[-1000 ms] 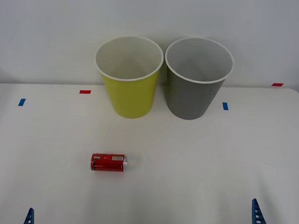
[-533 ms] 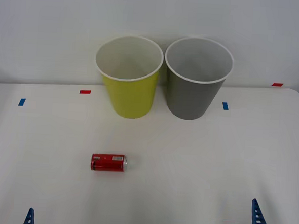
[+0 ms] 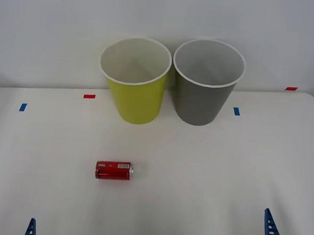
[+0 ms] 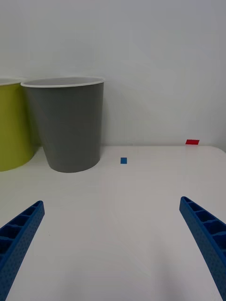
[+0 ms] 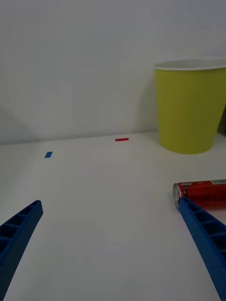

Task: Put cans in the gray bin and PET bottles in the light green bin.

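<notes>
Red drink can (image 3: pixel 114 170): on its side on the table (image 3: pixel 207 168), well short of the gray bin (image 3: pixel 206 83). Left gripper (image 5: pixel 110 244) nearest, fingers wide apart, empty; right gripper (image 4: pixel 110 244) likewise. Best grasped across the can's body, then lifted clear over the gray bin's white rim, not the light green bin (image 3: pixel 137 81).

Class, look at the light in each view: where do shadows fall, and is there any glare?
Front view: soft even light; the can casts only a faint shadow, no glare on the white table. Right wrist view: the gray bin stands sharp, with a dim shadow on the wall behind. Left wrist view: the green bin is evenly lit; the wall darkens toward the table's far edge.
</notes>
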`<action>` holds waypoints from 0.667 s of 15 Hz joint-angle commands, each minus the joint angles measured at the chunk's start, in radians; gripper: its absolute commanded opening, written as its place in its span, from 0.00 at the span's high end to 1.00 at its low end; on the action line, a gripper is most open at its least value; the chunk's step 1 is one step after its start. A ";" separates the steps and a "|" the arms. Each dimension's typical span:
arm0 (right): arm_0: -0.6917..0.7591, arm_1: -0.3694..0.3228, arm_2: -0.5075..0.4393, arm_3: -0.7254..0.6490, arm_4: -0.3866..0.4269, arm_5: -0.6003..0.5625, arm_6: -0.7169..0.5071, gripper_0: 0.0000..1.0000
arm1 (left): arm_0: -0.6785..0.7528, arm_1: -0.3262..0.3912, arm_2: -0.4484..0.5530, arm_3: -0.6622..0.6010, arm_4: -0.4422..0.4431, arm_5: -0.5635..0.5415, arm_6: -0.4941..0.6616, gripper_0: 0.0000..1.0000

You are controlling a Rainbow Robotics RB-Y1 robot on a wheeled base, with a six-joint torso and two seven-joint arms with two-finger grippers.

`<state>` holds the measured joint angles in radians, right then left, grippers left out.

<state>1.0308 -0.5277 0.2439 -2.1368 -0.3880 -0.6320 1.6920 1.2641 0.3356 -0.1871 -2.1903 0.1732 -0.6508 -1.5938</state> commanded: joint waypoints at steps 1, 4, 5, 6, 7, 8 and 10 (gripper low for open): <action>0.000 0.000 0.000 0.000 0.000 0.000 0.000 0.00 | -0.054 0.014 0.021 0.092 0.015 -0.012 0.006 0.00; 0.000 0.000 0.000 0.000 0.000 0.000 0.000 0.00 | -0.065 0.057 0.028 0.098 0.003 -0.015 0.008 0.00; 0.000 0.000 0.000 0.000 0.000 0.000 0.000 0.00 | -0.080 0.085 0.025 0.098 -0.001 -0.013 0.006 0.00; 0.000 0.000 0.000 0.000 0.000 0.000 0.000 0.00 | -0.098 0.117 0.023 0.096 -0.004 -0.003 0.006 0.00; 0.000 0.000 0.000 0.000 0.000 0.000 0.000 0.00 | -0.132 0.169 0.014 0.096 -0.006 0.013 0.006 0.00; 0.000 0.000 0.000 0.000 0.000 0.000 0.000 0.00 | -0.169 0.217 0.001 0.096 -0.008 0.039 0.003 0.00; 0.000 0.000 0.000 0.000 0.000 0.000 0.000 0.00 | -0.224 0.300 -0.025 0.096 -0.011 0.069 0.003 0.00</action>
<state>1.0308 -0.5277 0.2439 -2.1368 -0.3881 -0.6320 1.6920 1.0683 0.5945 -0.1942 -2.0931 0.1643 -0.6005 -1.5901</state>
